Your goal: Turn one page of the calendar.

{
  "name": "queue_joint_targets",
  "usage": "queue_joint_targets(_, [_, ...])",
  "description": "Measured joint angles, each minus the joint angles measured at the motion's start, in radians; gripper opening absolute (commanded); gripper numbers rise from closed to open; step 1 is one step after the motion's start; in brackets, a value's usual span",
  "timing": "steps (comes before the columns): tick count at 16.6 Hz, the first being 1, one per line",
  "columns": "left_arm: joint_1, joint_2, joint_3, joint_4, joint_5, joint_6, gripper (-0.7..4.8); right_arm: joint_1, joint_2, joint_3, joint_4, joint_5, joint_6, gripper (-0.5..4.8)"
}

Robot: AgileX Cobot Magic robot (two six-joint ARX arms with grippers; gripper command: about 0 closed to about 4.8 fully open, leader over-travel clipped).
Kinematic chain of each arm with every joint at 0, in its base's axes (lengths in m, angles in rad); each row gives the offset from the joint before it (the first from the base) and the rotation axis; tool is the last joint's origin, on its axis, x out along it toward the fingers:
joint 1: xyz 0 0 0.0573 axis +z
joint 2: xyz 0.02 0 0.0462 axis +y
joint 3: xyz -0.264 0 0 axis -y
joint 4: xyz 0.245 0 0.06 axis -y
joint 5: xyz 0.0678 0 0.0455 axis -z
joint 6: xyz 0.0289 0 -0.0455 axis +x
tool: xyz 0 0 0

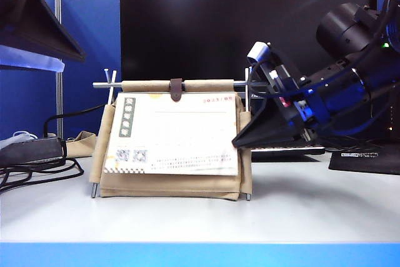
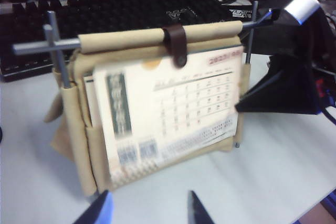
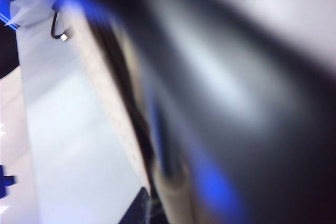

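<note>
Right jaws clenched at right edge of front card; left jaws parted with nothing between them. Right gripper (image 1: 240, 141), black wedge-shaped fingers on blue-and-black wrist, reaching in from right side of exterior view, tip meeting right edge of page (image 1: 178, 132), white landscape card with red date print at top right, grey vertical strip of white characters at left and two QR codes below it. Cannot tell from exterior view whether only this card is pinched or others behind it too. Right wrist view blurred: pale card edge (image 3: 118, 124) seen edge-on beside dark finger (image 3: 210, 77), nothing more readable. Left gripper (image 2: 148, 211) hovering in front of calendar, well apart from it, only two fingertips showing in left wrist view, one blue-tinted, one dark. Calendar (image 1: 169, 184), beige fabric pouch stand on thin silver metal rods, upright on white table (image 1: 200, 217) near centre, small brown strap (image 1: 176, 89) over top roll at middle. Page lying flat against front of stand, tilted slightly back, lower edge in front of pouch. Black keyboard (image 2: 131, 14) behind calendar; black cables (image 1: 37, 170) and dark grey box at far left of table.
</note>
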Motion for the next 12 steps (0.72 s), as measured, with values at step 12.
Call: queue_joint_targets(12, [0.0,0.0,0.0,-0.024,0.0,0.0,1.93,0.012,0.006,-0.006,0.024,-0.082,0.057,1.58])
